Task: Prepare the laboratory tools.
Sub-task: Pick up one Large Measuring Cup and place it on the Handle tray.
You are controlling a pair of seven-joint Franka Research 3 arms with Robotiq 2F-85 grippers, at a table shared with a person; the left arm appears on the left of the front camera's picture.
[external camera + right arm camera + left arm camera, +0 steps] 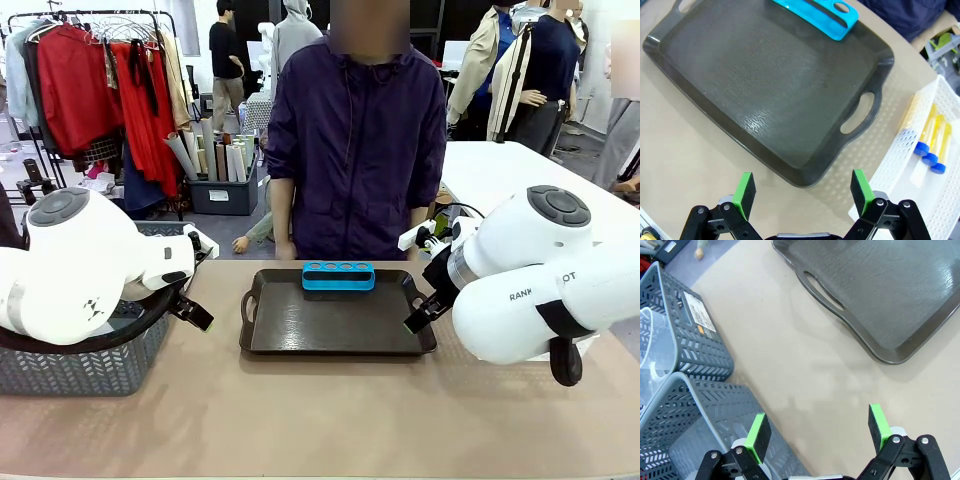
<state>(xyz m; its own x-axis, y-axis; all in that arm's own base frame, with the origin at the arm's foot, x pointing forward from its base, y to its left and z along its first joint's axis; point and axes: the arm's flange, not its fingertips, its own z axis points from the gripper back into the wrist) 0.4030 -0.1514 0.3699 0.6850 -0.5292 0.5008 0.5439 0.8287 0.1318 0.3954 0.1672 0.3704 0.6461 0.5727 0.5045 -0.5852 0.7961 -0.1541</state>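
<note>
- Two grey mesh baskets [695,355] crowd the left wrist view's left side; a clear beaker [650,340] sits in the upper one.
- Left gripper [817,426] gapes wide, empty, over bare tabletop between baskets and black tray [890,300].
- Right gripper [802,189] equally wide, empty, above the tray's near edge.
- Blue rack [338,276] stands at the tray's far edge; yellow tubes [932,142] lie in a white basket [895,175], lower right.
</note>
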